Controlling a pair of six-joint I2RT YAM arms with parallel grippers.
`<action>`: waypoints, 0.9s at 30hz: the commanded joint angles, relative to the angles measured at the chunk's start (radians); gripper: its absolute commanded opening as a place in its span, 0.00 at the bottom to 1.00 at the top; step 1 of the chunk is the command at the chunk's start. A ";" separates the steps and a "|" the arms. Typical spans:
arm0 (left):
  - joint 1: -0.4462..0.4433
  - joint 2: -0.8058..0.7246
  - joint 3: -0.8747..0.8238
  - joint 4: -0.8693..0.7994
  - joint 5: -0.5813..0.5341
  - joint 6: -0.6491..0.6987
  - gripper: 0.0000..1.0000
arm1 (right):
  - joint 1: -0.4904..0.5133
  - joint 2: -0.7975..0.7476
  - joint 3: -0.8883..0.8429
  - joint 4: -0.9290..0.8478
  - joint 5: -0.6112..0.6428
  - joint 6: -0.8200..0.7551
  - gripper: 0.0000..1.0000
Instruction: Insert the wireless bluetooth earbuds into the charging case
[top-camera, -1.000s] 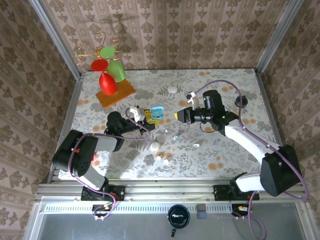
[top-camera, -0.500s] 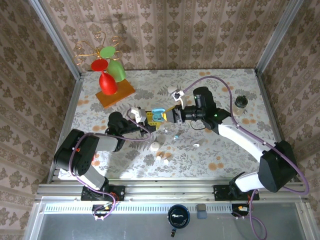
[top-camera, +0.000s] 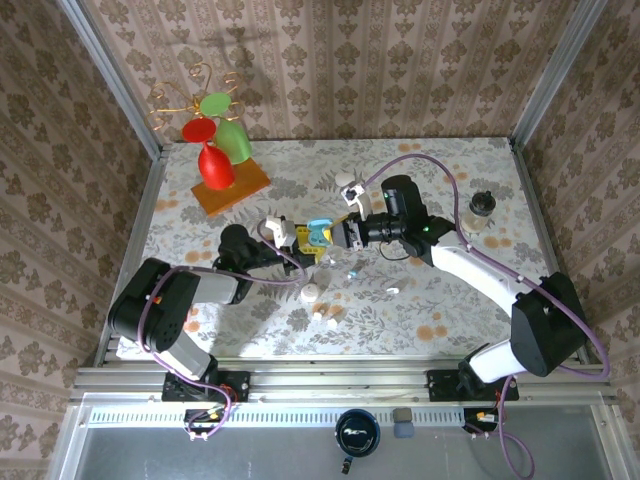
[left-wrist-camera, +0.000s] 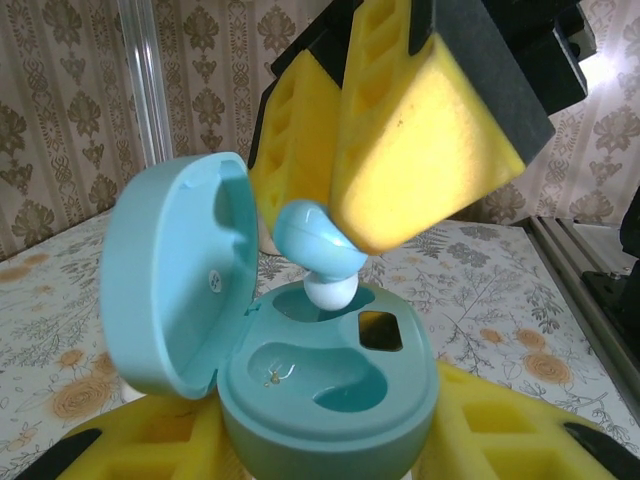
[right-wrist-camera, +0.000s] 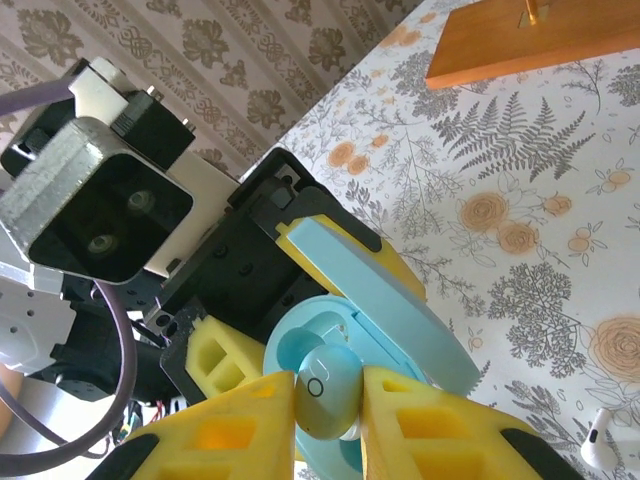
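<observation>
Step in hand, as judged: seating one earbud in the charging case. The left hand is clamped on the body of the teal charging case and holds it above the worktop, lid swung open to one side. The right hand is closed on a pale teal earbud, pinched between its yellow pads. The earbud's white tip is at the mouth of the rear socket, tilted and apparently not seated; contact with the rim cannot be confirmed. The near socket is empty. Recommended practice: square the earbud to the socket outline before lowering, since a tilted entry is likely to jam on the rim. Descend slowly and straight, with the case held still. The pads stand close to the open lid, so a sideways correction risks knocking it. Release only when the earbud body sits flush. A white earbud lies loose on the worktop for later.
</observation>
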 joint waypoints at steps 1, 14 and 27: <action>-0.005 -0.017 0.020 0.032 0.025 -0.006 0.39 | 0.004 0.004 0.024 -0.038 0.029 -0.035 0.23; -0.004 -0.008 0.029 0.032 0.013 0.002 0.39 | -0.007 -0.015 0.003 -0.071 0.064 -0.047 0.23; -0.004 -0.017 0.020 0.032 -0.019 0.038 0.39 | -0.010 -0.025 0.002 -0.089 0.053 -0.046 0.23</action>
